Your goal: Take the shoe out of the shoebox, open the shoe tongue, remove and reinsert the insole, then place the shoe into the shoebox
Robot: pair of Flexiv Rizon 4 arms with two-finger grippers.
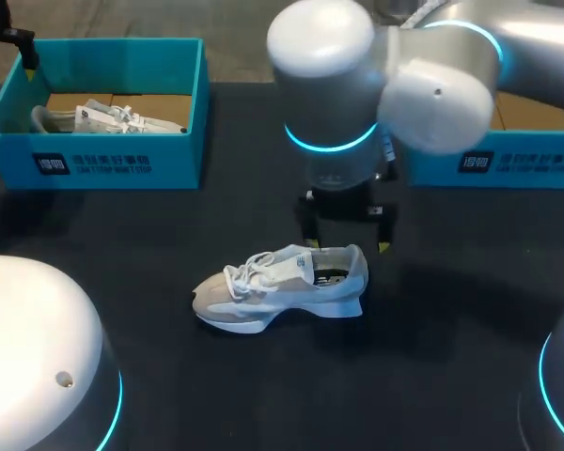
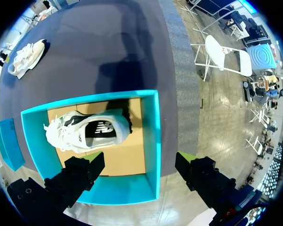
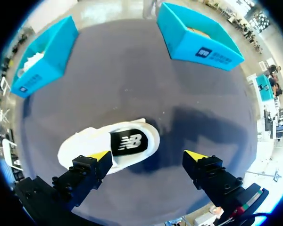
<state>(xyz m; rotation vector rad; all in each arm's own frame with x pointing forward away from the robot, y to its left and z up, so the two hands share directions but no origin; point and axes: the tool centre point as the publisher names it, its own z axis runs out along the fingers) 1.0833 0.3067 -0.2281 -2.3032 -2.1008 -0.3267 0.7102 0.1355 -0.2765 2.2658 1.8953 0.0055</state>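
The shoe [image 1: 282, 285], judged light with a soft upper and a stiffer sole and heel, stands on its sole mid-desk, well in from every edge, beneath the right gripper [image 3: 146, 156], spread wide and holding nothing; take hold across the heel collar.

The table [image 1: 451, 376] is dark, flat and matte

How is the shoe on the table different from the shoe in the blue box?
The shoe on the table sits out on the dark table; the shoe in the box is tucked inside the teal shoebox. The right gripper hangs open over the shoe on the table, the left gripper open over the shoe in the box. Both are white lace-up sneakers.
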